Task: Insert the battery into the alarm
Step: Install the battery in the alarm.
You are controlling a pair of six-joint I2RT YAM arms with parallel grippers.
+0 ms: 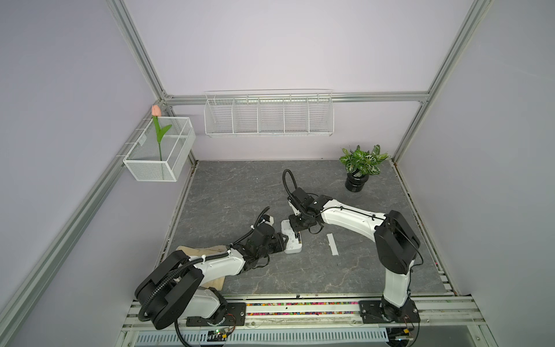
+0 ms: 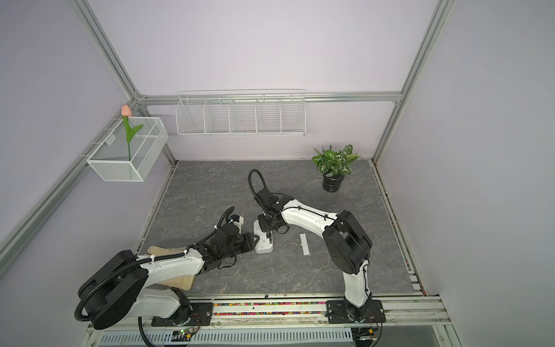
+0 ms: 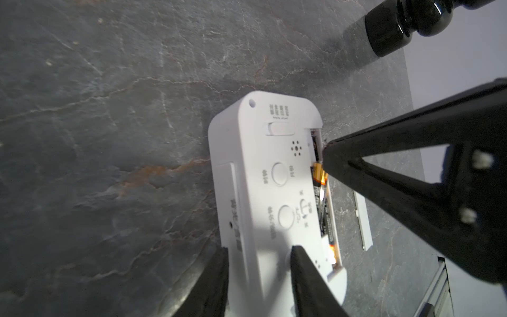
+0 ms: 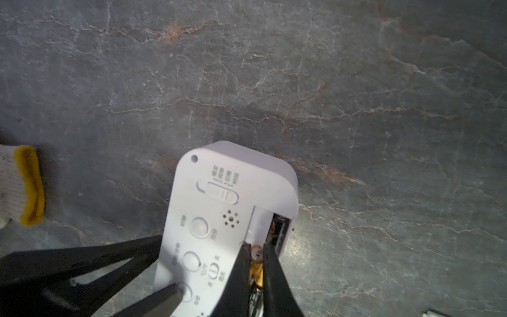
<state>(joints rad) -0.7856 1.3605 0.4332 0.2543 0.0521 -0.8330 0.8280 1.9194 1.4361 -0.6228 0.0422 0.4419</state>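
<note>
The white alarm [image 1: 291, 240] [image 2: 263, 241] lies back-up on the grey table, mid-front. Its narrow battery slot runs open along one long edge. A gold and black battery [image 4: 256, 270] [image 3: 319, 175] sits partly in that slot. My right gripper [image 4: 256, 252] [image 1: 297, 232] is shut on the battery's gold end and reaches down from above. My left gripper [image 3: 260, 274] [image 1: 283, 240] comes in low from the left and is closing on the alarm's near end [image 3: 274, 178]. One of its fingers [image 3: 216, 282] is at the side, the other on the back face.
A thin white cover strip [image 1: 332, 244] [image 3: 362, 219] lies to the right of the alarm. A potted plant [image 1: 356, 180] stands at the back right. A white cloth piece with a yellow edge is fixed on my left gripper. A beige cloth [image 1: 210, 249] lies under my left arm.
</note>
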